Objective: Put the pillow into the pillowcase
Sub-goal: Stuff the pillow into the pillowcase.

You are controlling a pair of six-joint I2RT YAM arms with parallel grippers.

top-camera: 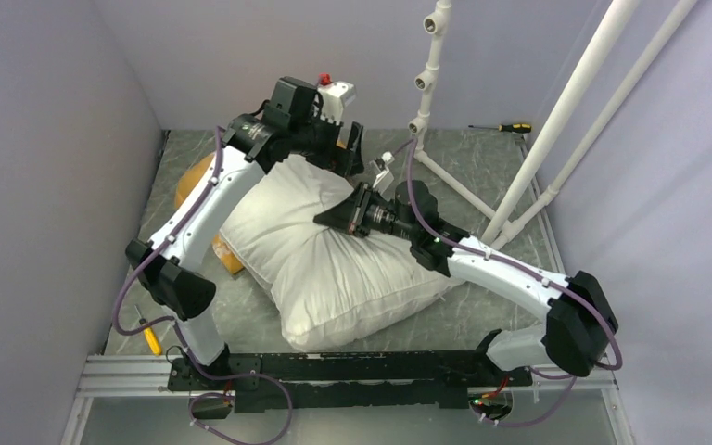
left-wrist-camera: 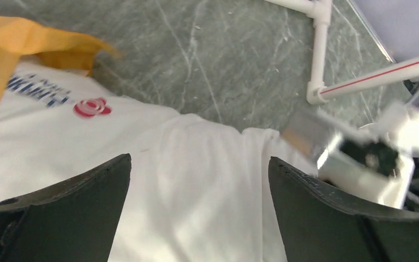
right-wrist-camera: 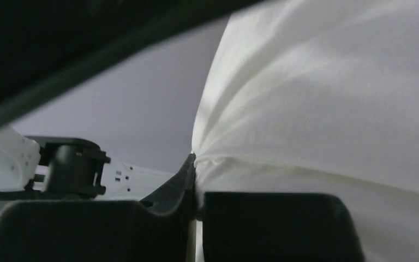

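A grey marbled tabletop (top-camera: 468,158) is boxed in by pale lilac walls (top-camera: 46,185), with a white pipe frame (top-camera: 557,120) standing over its far right part. A black-and-yellow screwdriver (top-camera: 510,127) lies by the far edge, and a yellow-handled screwdriver (top-camera: 151,338) lies near the front left corner.

The pillow (top-camera: 334,260) is plump, white and creased. It sprawls across the middle of the tabletop, one corner reaching toward the near edge. Its far left end bears a small red round logo (left-wrist-camera: 91,107) beside some blue print. The pillowcase (top-camera: 195,181) is bunched orange-yellow fabric at the pillow's far left end, toward the left edge of the tabletop. In the left wrist view its cloth laps the pillow's end just beside the logo. Most of the pillow lies bare, outside the case. How far the end sits inside the case cannot be told.

The left gripper (left-wrist-camera: 199,207) hangs over the pillow's far end with its two dark fingers (left-wrist-camera: 76,202) spread wide. They grasp nothing, and only white fabric shows between them. The right gripper (right-wrist-camera: 193,180) rests on the pillow's upper side, near its middle. Its jaws are pressed together on a pinch of the white cover, and creases in the cloth gather into the fingertips.
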